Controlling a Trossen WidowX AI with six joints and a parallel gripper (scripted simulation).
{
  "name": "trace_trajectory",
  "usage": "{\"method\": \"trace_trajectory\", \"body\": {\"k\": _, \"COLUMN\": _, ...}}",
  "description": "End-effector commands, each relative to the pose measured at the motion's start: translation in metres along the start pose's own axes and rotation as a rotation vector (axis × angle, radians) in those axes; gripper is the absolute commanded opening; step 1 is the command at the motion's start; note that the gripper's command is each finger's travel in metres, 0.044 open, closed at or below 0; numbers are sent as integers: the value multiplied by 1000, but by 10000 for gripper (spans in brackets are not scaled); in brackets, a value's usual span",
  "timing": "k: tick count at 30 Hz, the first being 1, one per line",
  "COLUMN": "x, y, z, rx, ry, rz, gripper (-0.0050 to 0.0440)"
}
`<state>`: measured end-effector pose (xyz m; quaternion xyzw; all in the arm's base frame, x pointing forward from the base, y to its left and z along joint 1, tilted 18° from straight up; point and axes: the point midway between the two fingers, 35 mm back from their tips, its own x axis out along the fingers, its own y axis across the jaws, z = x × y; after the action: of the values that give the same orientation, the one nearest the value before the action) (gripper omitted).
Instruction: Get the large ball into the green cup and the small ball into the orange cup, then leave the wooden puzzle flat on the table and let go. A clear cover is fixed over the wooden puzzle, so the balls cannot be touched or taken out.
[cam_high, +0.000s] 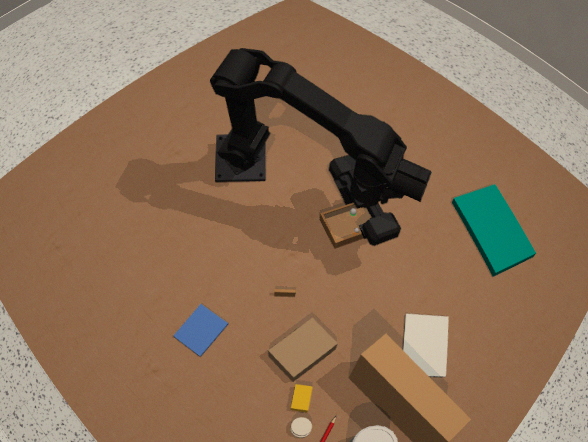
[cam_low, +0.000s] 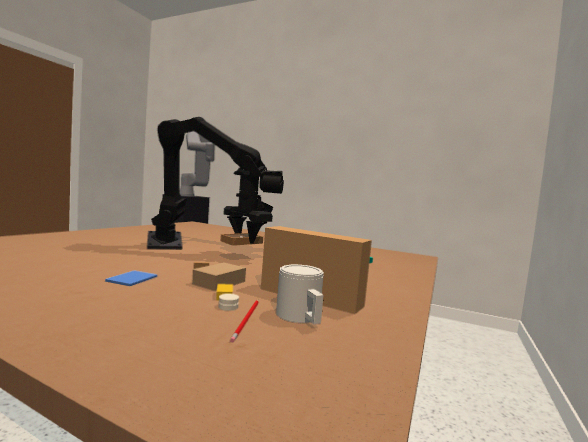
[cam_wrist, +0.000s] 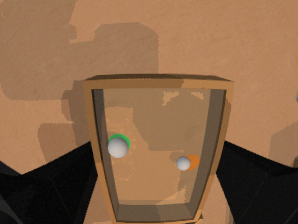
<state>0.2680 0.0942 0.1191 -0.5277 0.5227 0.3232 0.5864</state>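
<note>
The wooden puzzle (cam_high: 328, 227) (cam_low: 231, 239) (cam_wrist: 156, 83) is a shallow square tray with a raised rim, right of the arm's base. My gripper (cam_high: 361, 214) (cam_low: 244, 232) (cam_wrist: 157, 145) points straight down and is shut on the puzzle's two side walls. The puzzle is at or just above the table top; I cannot tell which. In the wrist view the large white ball (cam_wrist: 117, 148) (cam_high: 353, 212) sits at the green cup (cam_wrist: 125, 139) by the left wall. The small white ball (cam_wrist: 182, 163) (cam_high: 357, 229) sits at the orange cup (cam_wrist: 193, 160) near the right wall.
A green slab (cam_high: 492, 227) lies to the right. Nearer the front are a small wooden piece (cam_high: 285, 291), blue sheet (cam_high: 201, 330) (cam_low: 131, 277), flat tan box (cam_high: 302, 346) (cam_low: 218, 275), long tan box (cam_high: 410, 387) (cam_low: 317, 266), white slab (cam_high: 426, 342), yellow block (cam_high: 301, 397), disc (cam_high: 301, 426), red pencil (cam_low: 244, 321) and mug (cam_low: 300, 293).
</note>
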Motion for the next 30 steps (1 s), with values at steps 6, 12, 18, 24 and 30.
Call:
{"method": "trace_trajectory", "body": {"k": 6, "x": 0, "y": 0, "z": 0, "rx": 1, "ry": -2, "rz": 5, "gripper": 0}}
{"method": "trace_trajectory", "body": {"k": 12, "x": 0, "y": 0, "z": 0, "rx": 1, "ry": -8, "rz": 13, "gripper": 0}}
{"method": "trace_trajectory", "body": {"k": 18, "x": 0, "y": 0, "z": 0, "rx": 1, "ry": -8, "rz": 13, "gripper": 0}}
{"method": "trace_trajectory", "body": {"k": 24, "x": 0, "y": 0, "z": 0, "rx": 1, "ry": -8, "rz": 13, "gripper": 0}}
{"method": "trace_trajectory", "body": {"k": 30, "x": 0, "y": 0, "z": 0, "rx": 1, "ry": -8, "rz": 13, "gripper": 0}}
